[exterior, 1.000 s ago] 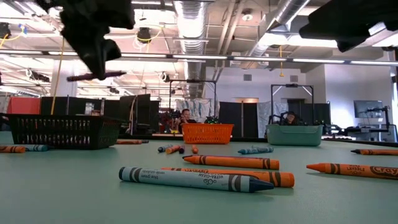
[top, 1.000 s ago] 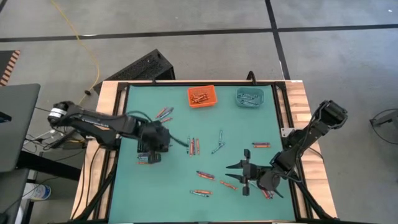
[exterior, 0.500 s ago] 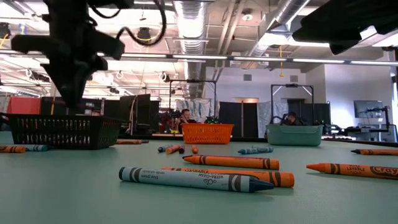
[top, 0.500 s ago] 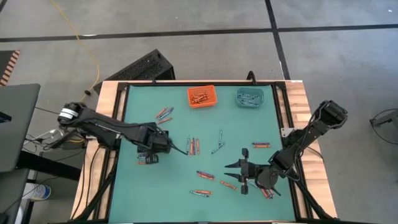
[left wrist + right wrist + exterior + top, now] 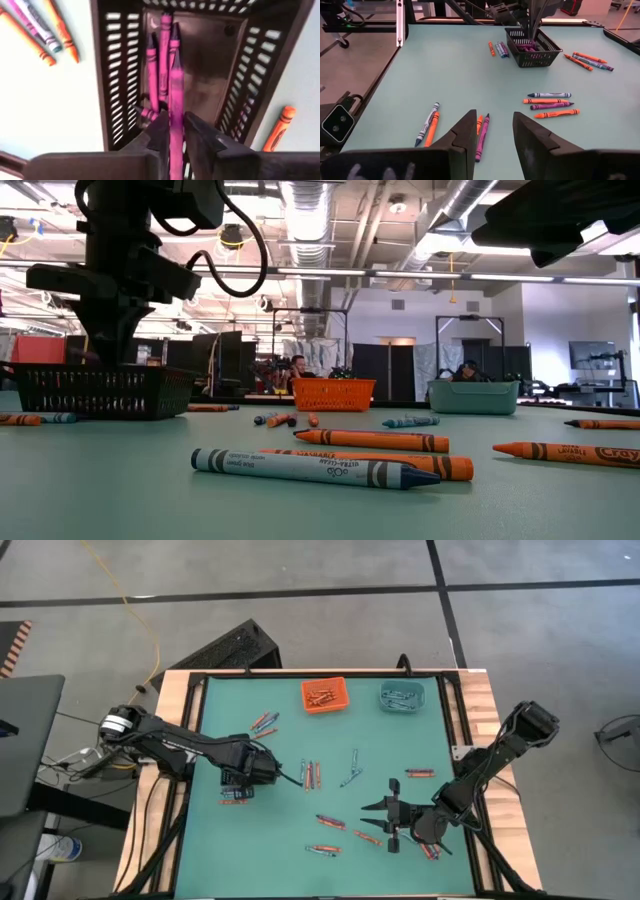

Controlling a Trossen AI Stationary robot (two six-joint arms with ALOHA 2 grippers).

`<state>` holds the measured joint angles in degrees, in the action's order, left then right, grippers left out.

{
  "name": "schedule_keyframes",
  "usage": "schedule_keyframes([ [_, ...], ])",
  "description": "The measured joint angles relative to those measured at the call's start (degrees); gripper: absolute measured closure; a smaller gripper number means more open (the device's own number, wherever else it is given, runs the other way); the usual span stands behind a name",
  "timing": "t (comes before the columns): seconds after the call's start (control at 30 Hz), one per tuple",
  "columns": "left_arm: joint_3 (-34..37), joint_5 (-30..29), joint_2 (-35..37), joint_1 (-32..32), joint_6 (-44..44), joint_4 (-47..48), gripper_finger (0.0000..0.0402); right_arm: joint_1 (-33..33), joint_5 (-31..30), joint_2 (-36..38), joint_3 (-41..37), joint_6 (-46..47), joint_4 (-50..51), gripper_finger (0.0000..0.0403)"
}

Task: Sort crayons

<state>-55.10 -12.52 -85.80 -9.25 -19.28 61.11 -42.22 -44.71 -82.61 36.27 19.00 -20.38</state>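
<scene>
High view first: the left hand (image 5: pixel 240 780) hangs over the black bin (image 5: pixel 238 786) near the table's (image 5: pixel 210 840) left edge, while the right hand (image 5: pixel 385 820) hovers low over the near-right part of the green surface, its fingers spread with nothing between them. Crayons (image 5: pixel 311 775) lie scattered across the middle of the table — a pair near the centre, a few more by the right hand, others beside the black bin. At the far edge sit an orange bin (image 5: pixel 324 695) and a teal bin (image 5: pixel 401 696), each with crayons inside.

From the left wrist, the left hand (image 5: pixel 172 137) points straight down into the black bin (image 5: pixel 260 65). A pink crayon (image 5: pixel 175 110) stands lengthwise between the two fingers (image 5: pixel 197 132), its tip reaching in among the other pink and purple crayons (image 5: pixel 155 70) already lying in the bin. Whether the fingers are gripping it or have let go cannot be told. Orange and pink crayons lie on the table just outside the bin walls.

From the right wrist, the right hand (image 5: pixel 492 132) is parted over a purple crayon (image 5: pixel 482 135) and an orange one lying side by side — neither is touched.

Low view: a blue crayon (image 5: pixel 310 468) and orange crayons (image 5: pixel 370 441) lie in the foreground.
</scene>
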Motion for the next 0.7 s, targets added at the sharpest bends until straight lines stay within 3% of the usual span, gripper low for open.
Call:
schedule_keyframes([
  [0.27,-0.86,1.37,-0.02,0.62,-1.17,0.07,0.0285,0.0,-0.02,0.0,0.0,0.02,-0.04,0.0274],
  [0.5,-10.59,3.0,0.0,1.61,-5.51,-1.27,0.0277,0.45,-0.14,0.0,0.0,0.02,-0.04,0.0274],
  [0.7,-14.07,-1.59,-0.58,1.23,-17.02,-17.96,0.0276,1.53,-0.2,0.0,0.0,0.04,-0.04,0.0274],
])
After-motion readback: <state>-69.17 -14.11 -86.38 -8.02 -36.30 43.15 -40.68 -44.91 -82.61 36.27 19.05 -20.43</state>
